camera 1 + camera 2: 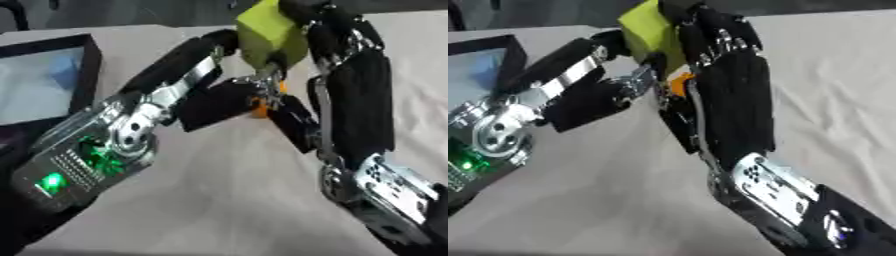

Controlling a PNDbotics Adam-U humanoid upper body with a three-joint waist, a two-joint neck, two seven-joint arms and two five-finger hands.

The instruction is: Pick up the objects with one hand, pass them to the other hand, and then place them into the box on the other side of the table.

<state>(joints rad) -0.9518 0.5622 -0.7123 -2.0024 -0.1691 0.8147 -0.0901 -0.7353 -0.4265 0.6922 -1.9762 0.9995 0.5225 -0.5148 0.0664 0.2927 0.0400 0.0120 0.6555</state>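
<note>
Holding the yellow-green block up over the table, I had both hands on it near the top middle of my view. It was a chunky, boxy piece, tilted, with one flat face turned toward my left. My right hand came up from the lower right with its back toward my eyes, and its fingers curled over the block's right side and top edge, so that hand was closed round it. My left hand reached in from the lower left, palm side toward the block; one finger lay stretched up against the block's left side, and the thumb tip met the underside. I counted that as a pinch, though the blur left the exact contact unclear. Something small and orange showed just below the block, between my two hands; I could not tell what it was or whether it belonged to a hand.

Green lights glowed on my left wrist casing, low at the left. Beyond that arm, at the left edge, lay a box with a dark rim and a pale blue inside, well apart from the block. A light cloth covered the table, creased beneath my arms.
</note>
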